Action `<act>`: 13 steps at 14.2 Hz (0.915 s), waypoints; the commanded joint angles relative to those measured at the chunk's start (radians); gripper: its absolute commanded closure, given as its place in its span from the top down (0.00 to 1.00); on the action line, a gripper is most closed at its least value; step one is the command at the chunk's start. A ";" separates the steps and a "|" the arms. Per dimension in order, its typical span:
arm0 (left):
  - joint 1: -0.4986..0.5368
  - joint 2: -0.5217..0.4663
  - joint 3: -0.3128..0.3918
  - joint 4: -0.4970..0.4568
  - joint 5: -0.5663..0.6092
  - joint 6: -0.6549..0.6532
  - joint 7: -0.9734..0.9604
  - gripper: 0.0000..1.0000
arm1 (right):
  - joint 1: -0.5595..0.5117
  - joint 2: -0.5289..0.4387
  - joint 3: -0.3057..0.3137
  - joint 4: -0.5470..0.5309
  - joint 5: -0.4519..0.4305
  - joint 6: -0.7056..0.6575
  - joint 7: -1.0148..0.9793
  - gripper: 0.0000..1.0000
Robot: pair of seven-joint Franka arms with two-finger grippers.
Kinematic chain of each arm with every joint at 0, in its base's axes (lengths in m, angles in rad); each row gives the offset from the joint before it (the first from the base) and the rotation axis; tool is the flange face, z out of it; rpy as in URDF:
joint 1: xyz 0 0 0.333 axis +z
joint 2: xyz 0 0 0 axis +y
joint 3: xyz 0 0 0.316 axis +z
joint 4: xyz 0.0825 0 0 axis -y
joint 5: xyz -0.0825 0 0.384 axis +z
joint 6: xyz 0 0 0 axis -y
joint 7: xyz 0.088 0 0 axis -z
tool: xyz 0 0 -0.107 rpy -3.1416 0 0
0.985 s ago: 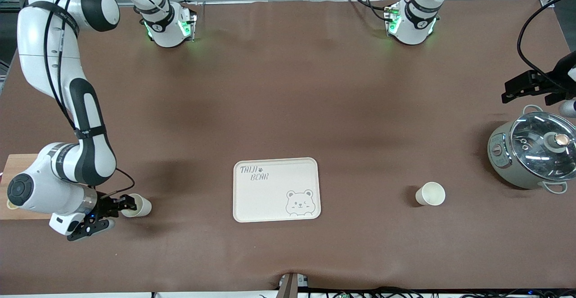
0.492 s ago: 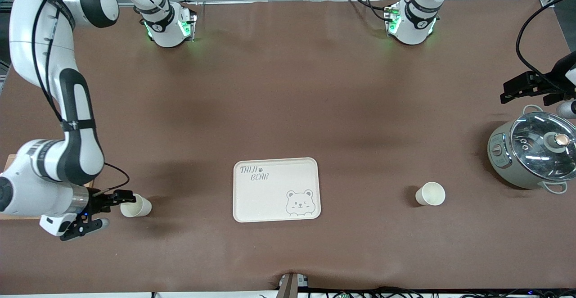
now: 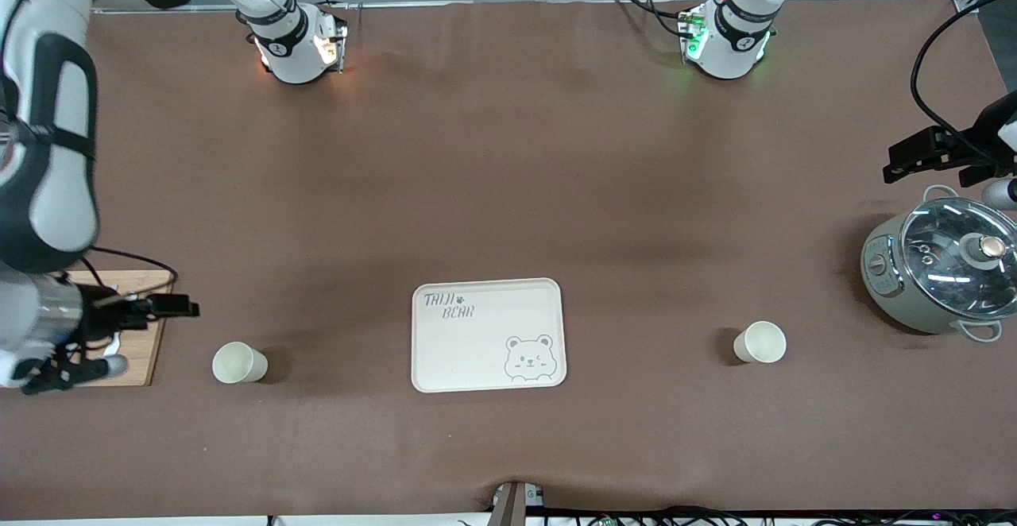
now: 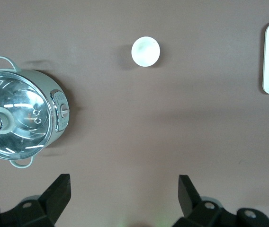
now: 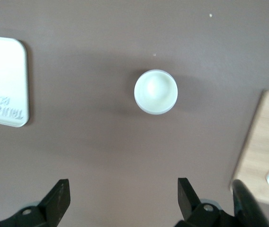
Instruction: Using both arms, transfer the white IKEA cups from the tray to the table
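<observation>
Cream-white cups are seen standing upright on the brown cloth of the surface [image 3: 493, 152], one cup [image 3: 239, 362] toward the right arm's end and the other cup [image 3: 760, 342] toward the left arm's end, each well apart from the tray [image 3: 445, 351] that lies between them. Nothing is carried on the tray; only its bear face and lettering are shown. The transfer is therefore judged to be done, with nothing left but clearing the arms away. The right gripper [image 3: 131, 327] is held over the wooden cutting board [image 3: 139, 351] at its end of the surface, near the first cup but not touching it; its fingers are spread wide and nothing is grasped. In the right wrist view that cup [image 5: 156, 91] is seen from above, free of the fingers [image 5: 58, 198]. The left gripper [image 3: 926, 156] waits over the surface beside a lidded pot [image 3: 941, 276], its fingers likewise released and empty, with the second cup [image 4: 146, 51] well clear of them.
</observation>
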 commanded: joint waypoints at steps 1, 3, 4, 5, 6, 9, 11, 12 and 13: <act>0.011 -0.012 -0.007 -0.008 0.011 0.005 0.002 1.00 | -0.006 -0.128 -0.001 -0.040 -0.011 -0.075 0.073 1.00; 0.011 -0.011 -0.007 -0.009 0.009 0.007 0.001 1.00 | 0.000 -0.225 0.004 -0.055 -0.086 -0.112 0.111 1.00; 0.008 -0.009 -0.009 -0.008 0.009 0.007 -0.002 1.00 | 0.003 -0.256 0.006 -0.066 -0.114 -0.129 0.131 1.00; 0.003 -0.006 -0.009 -0.006 0.008 0.008 -0.004 1.00 | -0.006 -0.288 0.006 -0.075 -0.118 -0.132 0.134 1.00; -0.003 -0.005 -0.012 -0.003 0.009 0.008 -0.010 1.00 | -0.016 -0.313 0.004 -0.089 -0.119 -0.135 0.134 1.00; -0.009 -0.005 -0.017 -0.003 -0.001 0.014 -0.034 1.00 | -0.026 -0.417 0.004 -0.280 -0.120 -0.089 0.156 1.00; -0.007 -0.003 -0.017 -0.005 -0.012 0.014 -0.044 1.00 | -0.028 -0.510 0.004 -0.470 -0.122 0.059 0.160 1.00; -0.009 -0.003 -0.017 -0.005 -0.012 0.014 -0.045 1.00 | -0.028 -0.527 0.004 -0.503 -0.122 0.084 0.159 1.00; -0.009 -0.001 -0.017 -0.005 -0.012 0.013 -0.047 1.00 | -0.028 -0.528 0.002 -0.502 -0.122 0.083 0.159 1.00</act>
